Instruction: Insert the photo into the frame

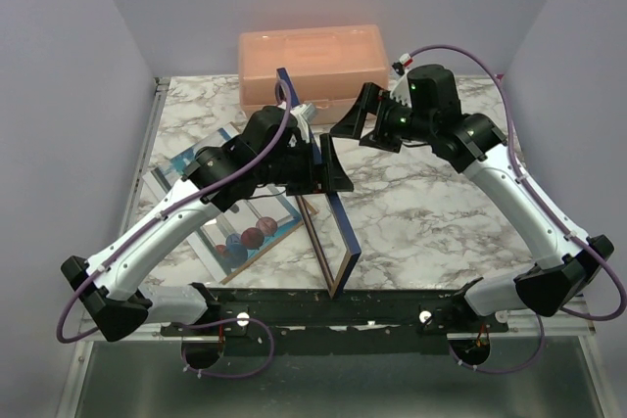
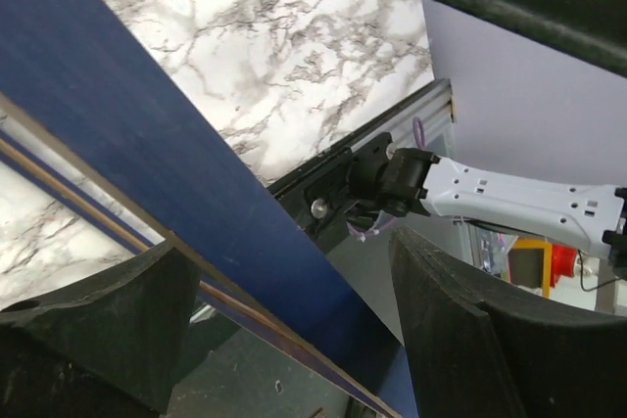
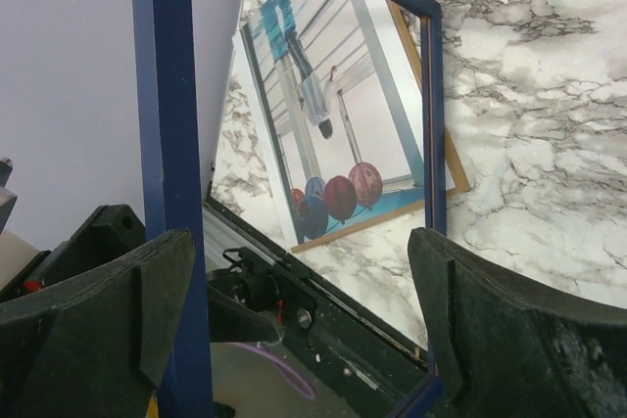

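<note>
Plainly the main danger is the frame (image 1: pixel 341 227) tipping over. It stands on its edge on the marble surface (image 1: pixel 431 203), running from 12 to 6 o'clock down the middle, and neither pincer is clamped on it. A sideways nudge to the top rail from either arm would likely drop it flat, perhaps onto the photo (image 1: pixel 250 237). A finger could also snag the rail and drag the frame along.

The left pincer (image 1: pixel 323 165) reaches in from 8 o'clock, its forearm passing over the photo. Its jaws stand wide astride the upper rail, which runs close by one finger with a clear gap to the other. The right pincer (image 1: pixel 361 129) comes from 4 o'clock with the elbow bent and the wrist turned toward the frame's far end. Its jaws are spread wide too, with the frame beyond their tips, and grip nothing.

The photo lies face up on the surface at 8 o'clock of the frame, partly under the left arm, not yet inside it.
</note>
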Tool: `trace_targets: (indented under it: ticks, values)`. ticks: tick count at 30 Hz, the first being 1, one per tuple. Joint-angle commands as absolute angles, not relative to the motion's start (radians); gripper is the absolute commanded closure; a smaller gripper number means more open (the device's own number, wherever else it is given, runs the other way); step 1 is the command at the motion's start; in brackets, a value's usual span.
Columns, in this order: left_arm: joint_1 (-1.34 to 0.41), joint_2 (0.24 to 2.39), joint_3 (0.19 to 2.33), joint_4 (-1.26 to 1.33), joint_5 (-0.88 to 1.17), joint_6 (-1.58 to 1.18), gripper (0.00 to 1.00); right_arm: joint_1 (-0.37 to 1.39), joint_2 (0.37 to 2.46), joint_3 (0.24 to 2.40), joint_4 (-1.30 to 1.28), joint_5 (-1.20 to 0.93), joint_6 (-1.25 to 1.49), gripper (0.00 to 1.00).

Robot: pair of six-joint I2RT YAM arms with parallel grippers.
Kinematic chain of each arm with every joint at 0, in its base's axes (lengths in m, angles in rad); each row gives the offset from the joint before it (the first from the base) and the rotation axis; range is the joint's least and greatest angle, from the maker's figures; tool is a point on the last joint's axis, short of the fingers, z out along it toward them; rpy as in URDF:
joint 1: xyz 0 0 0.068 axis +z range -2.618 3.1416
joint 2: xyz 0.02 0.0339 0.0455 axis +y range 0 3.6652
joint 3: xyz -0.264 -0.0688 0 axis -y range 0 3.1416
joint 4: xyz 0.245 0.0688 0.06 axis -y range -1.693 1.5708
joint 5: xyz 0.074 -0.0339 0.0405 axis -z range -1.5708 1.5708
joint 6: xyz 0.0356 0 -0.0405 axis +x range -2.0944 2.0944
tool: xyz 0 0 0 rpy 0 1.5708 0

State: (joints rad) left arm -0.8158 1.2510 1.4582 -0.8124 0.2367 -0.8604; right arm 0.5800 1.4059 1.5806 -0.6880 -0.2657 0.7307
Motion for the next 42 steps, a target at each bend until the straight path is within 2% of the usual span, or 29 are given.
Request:
trace_targets:
  ticks: [1,17,20,24,32,36,42]
  values:
    - [-0.822,1.257,1.437,-0.738,0.326,-0.839,0.23,0.558,1.388,1.6,-0.703,-0.325,0.71,0.0]
    - [-0.818,1.171,1.415,-0.704,0.359,-0.803,0.23,0.54,1.387,1.55,-0.571,-0.569,0.776,0.0]
    - [-0.817,1.147,1.411,-0.698,0.36,-0.801,0.23,0.54,1.396,1.552,-0.588,-0.586,0.762,0.04]
    - [-0.808,1.092,1.405,-0.712,0.329,-0.79,0.23,0.54,1.415,1.599,-0.675,-0.546,0.71,0.15]
    - [-0.764,0.957,1.344,-0.741,0.196,-0.784,0.23,0.54,1.454,1.627,-0.84,-0.406,0.589,0.22]
    - [-0.737,0.921,1.31,-0.727,0.187,-0.797,0.23,0.54,1.457,1.575,-0.813,-0.414,0.586,0.33]
    - [-0.71,0.921,1.288,-0.75,0.183,-0.811,0.23,0.54,1.455,1.522,-0.795,-0.335,0.573,0.71]
